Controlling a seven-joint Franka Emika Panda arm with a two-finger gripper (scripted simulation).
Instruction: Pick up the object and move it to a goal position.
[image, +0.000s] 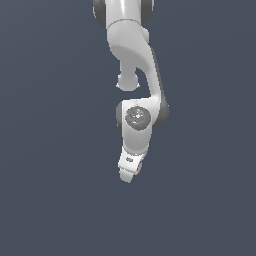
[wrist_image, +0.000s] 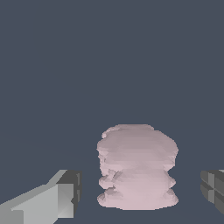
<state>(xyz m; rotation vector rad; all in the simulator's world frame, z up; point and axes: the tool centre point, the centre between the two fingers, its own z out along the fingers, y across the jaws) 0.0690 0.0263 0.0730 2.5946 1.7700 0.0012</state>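
Note:
The object is a pale pink, lumpy blob resting on the dark grey floor. In the wrist view it sits between my two fingers, with a visible gap on each side. One finger is pale grey, and only the dark pad of the other shows at the frame edge. My gripper is open around the blob. In the exterior view the white gripper points down at the floor. Only a sliver of the pink object shows beside it; the rest is hidden by the hand.
The white arm reaches down from the top of the exterior view. A flat, dark grey floor fills the rest of both views. No goal marker shows.

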